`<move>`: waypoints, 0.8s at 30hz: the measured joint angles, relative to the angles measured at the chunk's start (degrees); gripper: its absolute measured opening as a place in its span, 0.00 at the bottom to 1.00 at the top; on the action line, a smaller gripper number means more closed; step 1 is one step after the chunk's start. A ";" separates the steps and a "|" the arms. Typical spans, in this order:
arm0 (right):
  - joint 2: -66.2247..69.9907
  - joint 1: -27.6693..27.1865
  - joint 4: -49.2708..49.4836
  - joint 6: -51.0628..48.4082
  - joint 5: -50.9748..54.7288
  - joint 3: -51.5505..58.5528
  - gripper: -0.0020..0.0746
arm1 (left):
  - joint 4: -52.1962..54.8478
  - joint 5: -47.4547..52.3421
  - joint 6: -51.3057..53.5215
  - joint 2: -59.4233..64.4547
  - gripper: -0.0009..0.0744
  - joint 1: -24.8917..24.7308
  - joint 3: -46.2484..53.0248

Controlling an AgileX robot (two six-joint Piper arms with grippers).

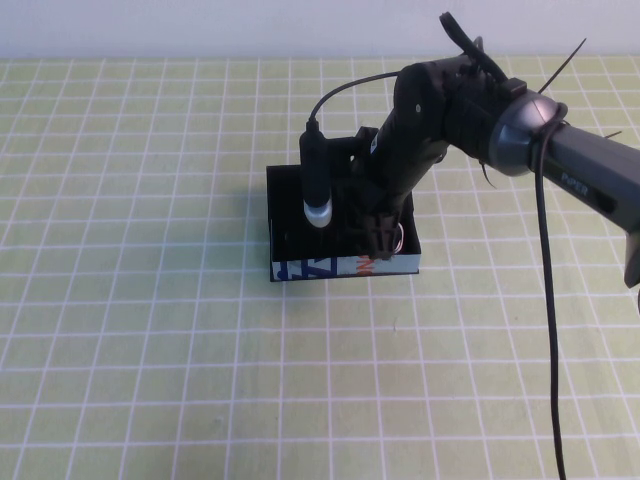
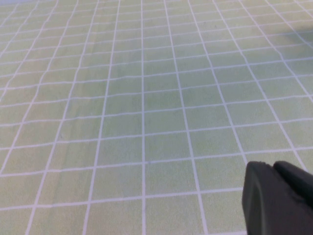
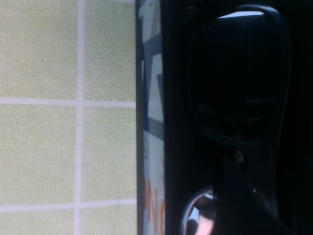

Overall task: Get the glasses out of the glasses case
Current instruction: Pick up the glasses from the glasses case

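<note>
Reaching down into the glasses case (image 1: 300, 268), the right gripper (image 1: 383, 238) sits at centre frame in the high view, its tip inside the box near the front wall on the right side. Whether its jaws are parted or closed on anything cannot be told; the dark fingers merge with the black interior.

The glasses case stands on the counter (image 1: 150, 350) just above mid-frame, open side up, printed blue face toward the camera.

The glasses (image 3: 237, 78) lie inside the case. The right wrist view shows one dark lens rimmed by thick black frame in the upper right of that frame, close against the printed wall (image 3: 151, 122). A shiny round reflection shows low in the same view; what it is cannot be told.

The left gripper (image 2: 279, 200) shows only as a dark edge at the lower right of the left wrist view, over bare grid-patterned counter, well away from the case; it is shut on nothing.

Handling judgement: light, stiff plastic, smooth and likely slippery; lenses scratch easily. Best hold is probably the bridge or a thick frame rim, not the lens face. The light case may lift along with the glasses.
</note>
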 joint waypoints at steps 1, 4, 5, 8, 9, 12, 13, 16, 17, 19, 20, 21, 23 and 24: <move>0.00 0.00 -0.09 0.00 0.00 0.00 0.34 | 0.00 0.00 0.00 0.00 0.01 0.00 0.00; 0.00 0.00 -0.24 0.00 -0.37 0.00 0.34 | 0.00 0.00 0.00 0.00 0.01 0.00 0.00; 0.00 0.00 -0.36 0.00 -0.64 0.00 0.34 | 0.00 0.00 0.00 0.00 0.01 0.00 0.00; 0.00 0.00 -0.36 0.00 -1.06 0.00 0.34 | 0.00 0.00 0.00 0.00 0.01 0.00 0.00; 0.00 0.00 -0.36 0.00 -1.16 0.00 0.34 | 0.00 0.00 0.00 0.00 0.01 0.00 0.00; 0.00 0.00 -0.36 0.00 -1.27 0.00 0.34 | 0.00 0.00 0.00 0.00 0.01 0.00 0.00; 0.00 0.00 -0.36 0.00 -1.27 0.00 0.34 | 0.00 0.00 0.00 0.00 0.01 0.00 0.00; 0.58 0.00 -0.36 0.00 -1.49 -0.12 0.34 | 0.00 0.00 0.00 0.00 0.01 0.00 0.00; 0.69 0.00 -0.36 0.00 -1.49 -0.12 0.34 | 0.00 0.00 0.00 0.00 0.01 0.00 0.00; 0.72 0.00 -0.36 0.00 -1.58 -0.24 0.34 | 0.00 0.00 0.00 0.00 0.01 0.00 0.00; 0.72 0.00 -0.36 -0.04 -1.60 -0.24 0.34 | 0.00 0.00 0.00 0.00 0.01 0.00 0.00; 0.72 0.00 -0.36 -0.04 -1.70 -0.24 0.34 | 0.00 0.00 0.00 0.00 0.01 0.00 0.00; 0.72 0.00 -0.36 -0.04 -1.70 -0.24 0.34 | 0.00 0.00 0.00 0.00 0.01 0.00 0.00; 0.82 0.00 -0.36 -0.04 -1.70 -0.24 0.34 | 0.00 0.00 0.00 0.00 0.01 0.00 0.00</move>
